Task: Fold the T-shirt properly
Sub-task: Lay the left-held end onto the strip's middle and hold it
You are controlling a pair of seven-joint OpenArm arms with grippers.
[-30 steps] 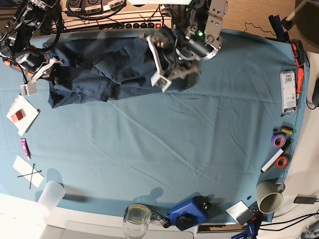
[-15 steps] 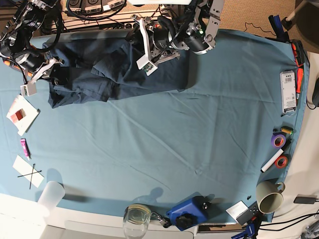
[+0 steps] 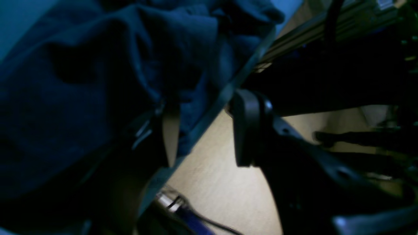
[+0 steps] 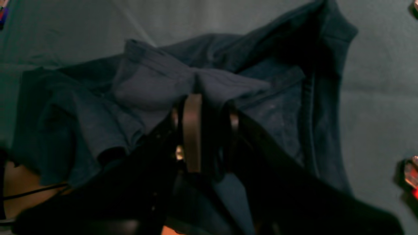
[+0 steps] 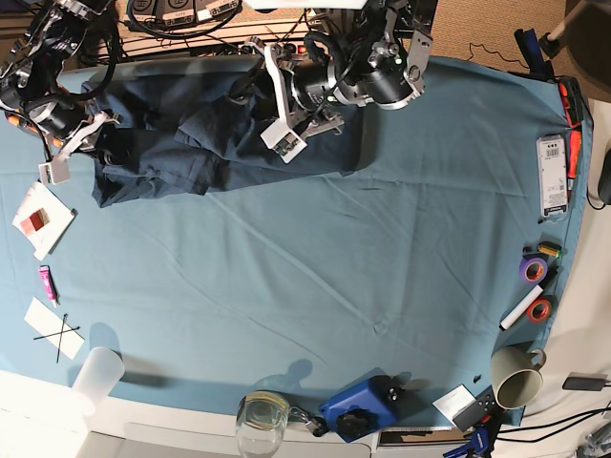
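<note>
Near edge of the tabletop (image 5: pixel 315 286): a glass (image 5: pixel 262 417), a blue box (image 5: pixel 358 408), a mug (image 5: pixel 516 378), tape rolls (image 5: pixel 535 286) toward one side. Bare teal cloth in the middle. At the far edge the T-shirt (image 5: pixel 191 134) lies bunched in a dark strip. Right tool (image 4: pixel 207 130) is clamped on a fold at its end; left tool (image 5: pixel 272 100) hangs over the shirt's far edge, jaws spread, nothing between them.
</note>
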